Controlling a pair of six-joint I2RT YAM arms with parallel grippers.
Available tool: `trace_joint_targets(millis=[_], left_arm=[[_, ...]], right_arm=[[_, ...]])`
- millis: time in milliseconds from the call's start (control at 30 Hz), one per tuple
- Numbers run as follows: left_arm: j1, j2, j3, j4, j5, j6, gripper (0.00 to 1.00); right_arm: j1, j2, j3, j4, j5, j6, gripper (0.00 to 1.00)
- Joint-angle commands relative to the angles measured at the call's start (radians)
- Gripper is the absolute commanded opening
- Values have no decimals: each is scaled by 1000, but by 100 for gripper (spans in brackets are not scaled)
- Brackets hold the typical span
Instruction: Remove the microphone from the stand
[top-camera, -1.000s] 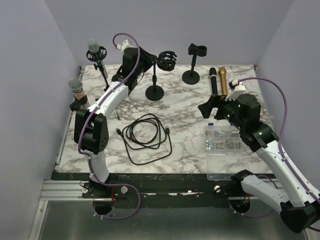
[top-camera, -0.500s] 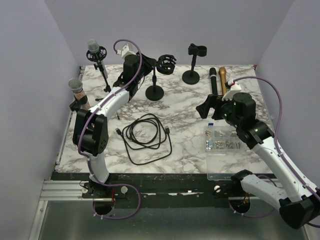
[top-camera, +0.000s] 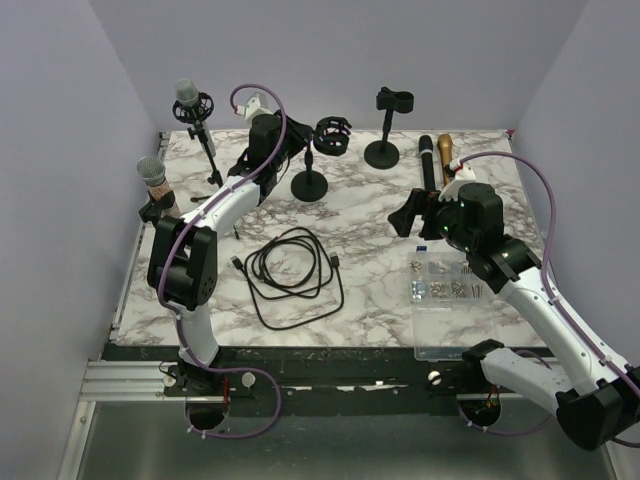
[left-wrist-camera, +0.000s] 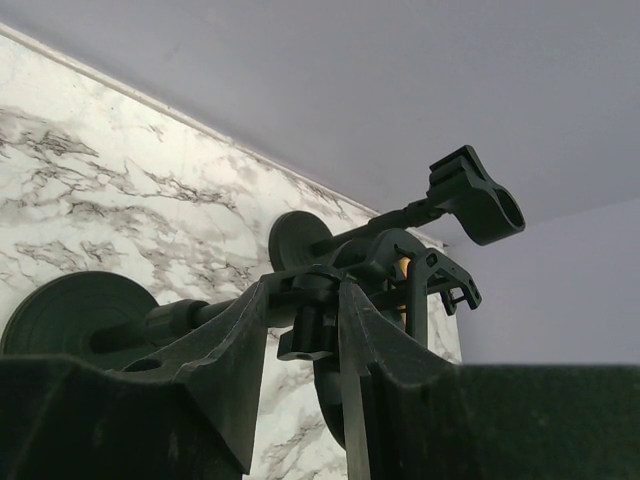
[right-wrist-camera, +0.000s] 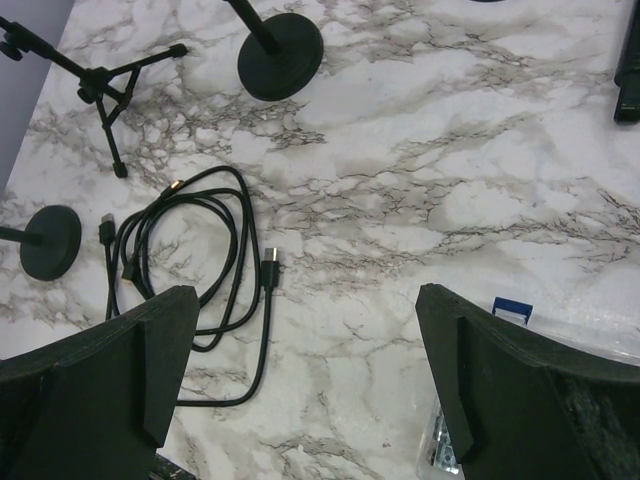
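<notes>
The left tool (left-wrist-camera: 303, 300) hides part of the shock mount (left-wrist-camera: 395, 248).

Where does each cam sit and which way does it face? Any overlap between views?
Top external: above and behind the bases, looking down on the marble table; left arm and right arm show.
Left wrist: on the left hand, looking low across the table toward the back wall; its fingers flank the shock-mount stand.
Right wrist: on the right hand, looking down at the table; its fingers stand wide apart.
Shared: top external and right wrist both see the coiled cable.
</notes>
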Motion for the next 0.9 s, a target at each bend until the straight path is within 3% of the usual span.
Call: trace_joint_targets(millis=[0,600,700,867], left_arm=[[-12,85,-41,-248,60,34,33],[-12,129,4,-339,122,24,34],[-11,113,78,-396,131,66,44],[-9,36,190,-463,138,152,75]], right_arm=[[0,4,3,3,-20,16,100],[1,2,-6,7,-33,55,100],[0,-1,-9,8,-30,57,100],[1,18,-6,21,-44,69,100]])
